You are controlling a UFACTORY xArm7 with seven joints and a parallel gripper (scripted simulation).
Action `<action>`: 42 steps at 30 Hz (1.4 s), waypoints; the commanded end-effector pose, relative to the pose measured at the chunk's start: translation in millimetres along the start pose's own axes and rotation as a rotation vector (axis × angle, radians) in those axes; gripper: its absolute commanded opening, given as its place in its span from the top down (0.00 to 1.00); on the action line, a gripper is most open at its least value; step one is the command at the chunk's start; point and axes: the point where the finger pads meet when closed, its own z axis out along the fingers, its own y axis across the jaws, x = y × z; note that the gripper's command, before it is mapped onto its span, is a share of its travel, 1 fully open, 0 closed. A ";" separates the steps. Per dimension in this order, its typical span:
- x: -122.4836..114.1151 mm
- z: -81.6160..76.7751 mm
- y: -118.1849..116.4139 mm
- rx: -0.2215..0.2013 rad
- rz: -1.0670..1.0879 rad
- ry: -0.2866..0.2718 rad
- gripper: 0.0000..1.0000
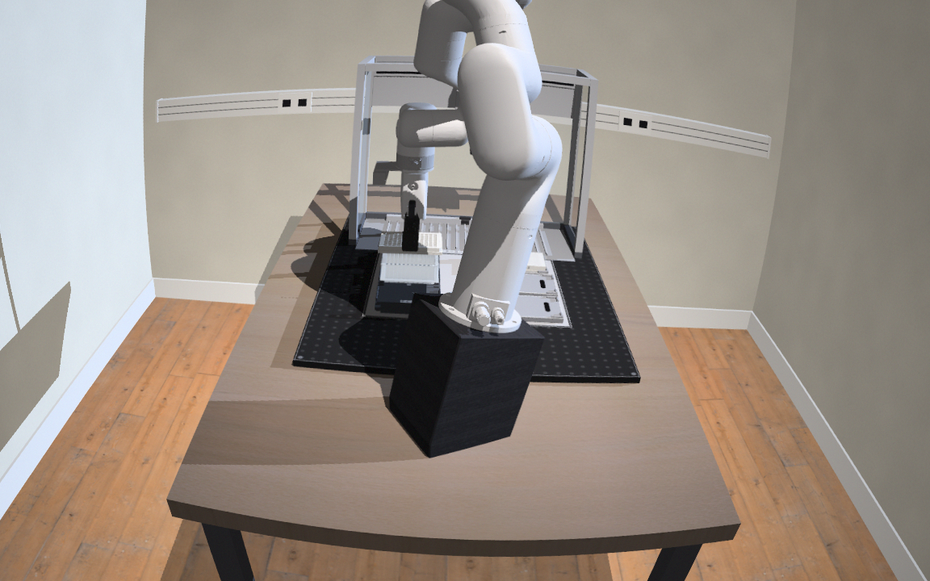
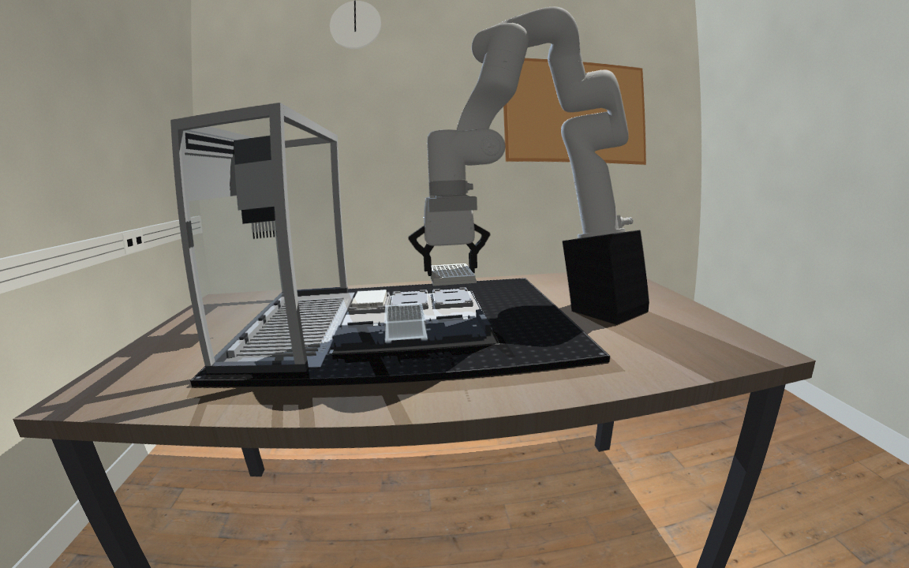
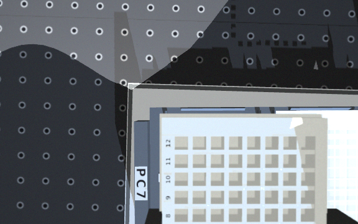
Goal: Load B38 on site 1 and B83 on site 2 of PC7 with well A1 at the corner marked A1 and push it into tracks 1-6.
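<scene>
My gripper (image 2: 451,263) is shut on B38 (image 2: 453,273), a thin 96-well plate, and holds it in the air above the handle end of carrier PC7 (image 2: 401,341). In the wrist view B38 (image 3: 242,168) fills the lower middle, with column numbers down its left edge. The PC7 label (image 3: 140,183) lies just left of it. B83 (image 2: 403,321), a translucent deep-well block, sits on the carrier further along and shows at the right edge of the wrist view (image 3: 350,155). B33 (image 2: 367,299) sits in nest S3. In the top view the gripper (image 1: 411,238) hangs edge-on over the carrier (image 1: 397,292).
Empty nests S1 (image 2: 454,297) and S2 (image 2: 409,299) stand beside the apron. The instrument frame (image 2: 252,233) stands over the loading rails (image 2: 288,321). The arm's black pedestal (image 2: 606,275) is on the table. The perforated black mat (image 3: 48,130) surrounds the apron.
</scene>
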 end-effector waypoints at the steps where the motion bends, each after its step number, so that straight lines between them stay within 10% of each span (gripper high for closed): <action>1: 0.7 -0.8 1.1 -0.001 -0.006 0.004 1.00; 42: 0.8 44.2 1.0 -0.001 -0.005 0.004 1.00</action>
